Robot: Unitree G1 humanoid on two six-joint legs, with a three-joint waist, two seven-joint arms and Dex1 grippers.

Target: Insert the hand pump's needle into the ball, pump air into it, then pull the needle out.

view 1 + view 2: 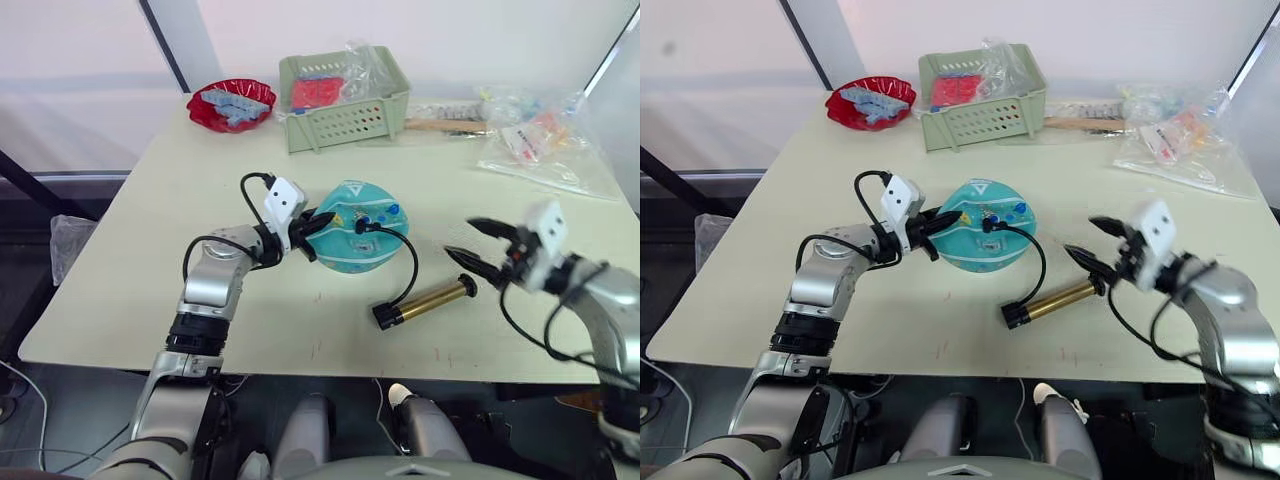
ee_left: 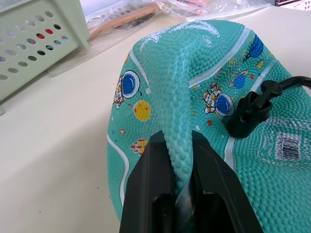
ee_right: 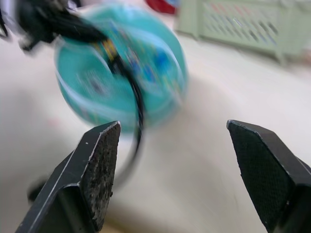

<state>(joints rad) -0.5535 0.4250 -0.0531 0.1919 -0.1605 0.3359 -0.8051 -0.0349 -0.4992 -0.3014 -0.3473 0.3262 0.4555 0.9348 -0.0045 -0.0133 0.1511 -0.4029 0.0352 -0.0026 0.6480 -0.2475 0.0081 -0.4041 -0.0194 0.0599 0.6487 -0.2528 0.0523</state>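
Left gripper (image 1: 312, 228) pinching the ball (image 1: 360, 228) – pump (image 1: 426, 301) lying on the table (image 1: 120, 290)

The left gripper's fingers (image 2: 146, 194) are clamped on a raised fold of the soft teal ball near the table's middle; the black hose (image 1: 408, 270) curves from the ball's top, where its fitting (image 2: 252, 109) sits beside the white label, down to the brass pump just right of the ball – the right gripper (image 1: 478, 248) hovers near the pump's handle end, fingers spread wide, holding nothing

pale table (image 1: 130, 260), white wall (image 1: 80, 60), dark floor (image 1: 40, 420)
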